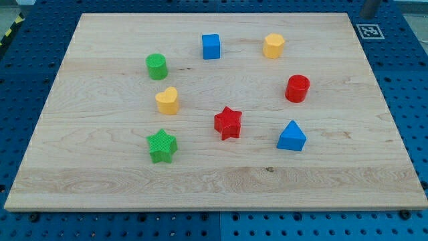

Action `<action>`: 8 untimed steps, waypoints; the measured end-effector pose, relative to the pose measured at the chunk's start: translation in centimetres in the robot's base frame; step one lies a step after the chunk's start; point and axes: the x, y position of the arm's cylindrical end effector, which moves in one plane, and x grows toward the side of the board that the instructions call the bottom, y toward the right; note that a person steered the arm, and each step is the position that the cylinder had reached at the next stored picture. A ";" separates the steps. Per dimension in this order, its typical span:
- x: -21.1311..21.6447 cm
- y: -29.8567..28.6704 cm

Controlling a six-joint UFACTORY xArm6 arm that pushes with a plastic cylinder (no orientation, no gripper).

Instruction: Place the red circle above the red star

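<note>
On the wooden board (100, 181): layout before the push, rod tip at rest near the board's far right corner.
Red circle (297, 88) sits near 2 o'clock of the red star (228, 122), well apart; 12 o'clock of the star lies open.

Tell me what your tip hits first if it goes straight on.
My tip is at rest near the board's far right corner, so I cannot tell its line. The red circle lies up and to the view's right of the red star, apart.
</note>
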 end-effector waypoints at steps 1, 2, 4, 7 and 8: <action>0.0 0.0; 0.2 -0.3; 3.9 -1.0; 13.6 -8.7; 18.8 -11.5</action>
